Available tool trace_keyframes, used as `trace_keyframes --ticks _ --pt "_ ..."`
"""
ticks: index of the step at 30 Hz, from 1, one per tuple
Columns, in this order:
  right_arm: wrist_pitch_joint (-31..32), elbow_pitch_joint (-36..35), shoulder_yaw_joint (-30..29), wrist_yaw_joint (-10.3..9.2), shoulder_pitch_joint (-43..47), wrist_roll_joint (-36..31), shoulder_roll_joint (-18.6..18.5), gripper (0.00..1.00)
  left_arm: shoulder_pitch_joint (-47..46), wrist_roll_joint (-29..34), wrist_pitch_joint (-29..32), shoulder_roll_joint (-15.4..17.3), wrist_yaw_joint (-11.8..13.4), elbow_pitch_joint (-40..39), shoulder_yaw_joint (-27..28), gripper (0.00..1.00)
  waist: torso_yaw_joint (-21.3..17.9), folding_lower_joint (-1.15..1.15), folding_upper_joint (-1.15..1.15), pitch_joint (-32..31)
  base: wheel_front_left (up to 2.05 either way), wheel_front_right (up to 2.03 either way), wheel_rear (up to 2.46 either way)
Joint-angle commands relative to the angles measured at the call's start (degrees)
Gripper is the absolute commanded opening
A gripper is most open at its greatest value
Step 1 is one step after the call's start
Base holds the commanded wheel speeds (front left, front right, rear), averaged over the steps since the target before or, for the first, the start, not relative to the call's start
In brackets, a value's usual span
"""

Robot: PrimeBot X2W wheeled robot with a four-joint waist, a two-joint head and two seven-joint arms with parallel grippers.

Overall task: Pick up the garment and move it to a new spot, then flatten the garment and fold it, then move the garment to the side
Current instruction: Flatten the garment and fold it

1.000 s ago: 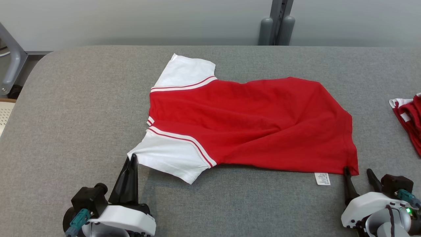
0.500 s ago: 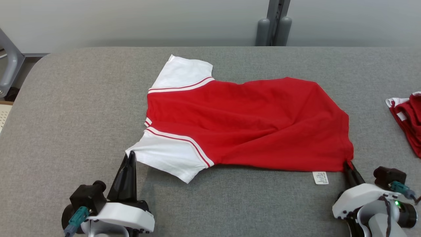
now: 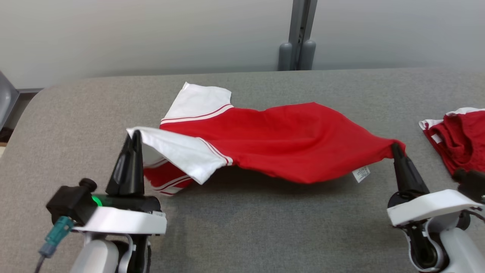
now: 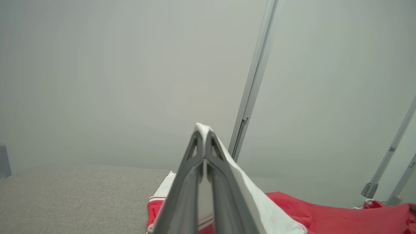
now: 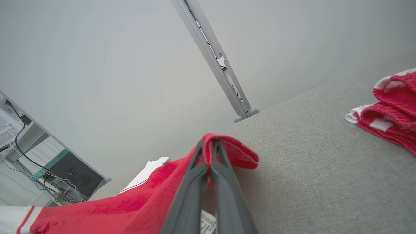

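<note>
Jaws pinch red-white garment (image 3: pixel 295 140) ends (near edge raised, sagging).

Premises read as a robotics lab or test room. A grey fabric-covered table (image 3: pixel 242 235) stands before a bare pale wall (image 3: pixel 151 34), with a metal frame post (image 3: pixel 297 34) at twelve o'clock. The right wrist view shows a dark electronics box (image 5: pixel 70 172) on open racking, with trailing cables (image 5: pixel 19 146).

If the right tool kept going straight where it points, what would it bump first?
The right tool grips the red shirt by a corner. Past that the way looks free, probably up to the pale wall.
</note>
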Motion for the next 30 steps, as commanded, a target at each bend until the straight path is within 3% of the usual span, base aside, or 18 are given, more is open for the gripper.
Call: trace_keyframes --ticks 1,10,18,23,30 --pt "0.9 -3.4 0.1 0.03 1.5 2.0 -1.4 0.0 -1.4 -0.3 0.0 0.6 -0.4 -1.9 0.6 0.0 -0.7 0.0 0.0 -1.0 0.0 0.0 0.0" --pt "5.3 -27.0 -3.5 0.03 6.6 10.6 -5.2 0.0 -4.9 0.7 3.7 4.5 -1.3 -16.5 1.0 0.0 -2.3 0.0 0.0 -2.9 0.0 0.0 0.0" --pt "10.2 -40.6 -9.6 0.03 8.0 12.6 -5.4 0.0 -9.8 1.2 10.8 7.5 -1.8 -27.2 -0.2 0.0 -2.7 0.0 0.0 -1.5 0.0 0.0 0.0" --pt "13.9 -40.5 -11.6 0.03 3.5 11.0 -4.5 0.0 -16.4 -1.0 14.3 8.3 -3.7 -24.0 -0.4 0.0 -2.7 0.0 0.0 2.6 0.0 0.0 0.0" --pt "18.1 -32.2 -9.9 0.03 -12.1 8.1 -3.9 0.0 -32.3 -0.3 18.2 10.5 -7.2 -12.0 -1.0 0.0 -3.5 0.0 0.0 12.0 0.0 0.0 0.0"
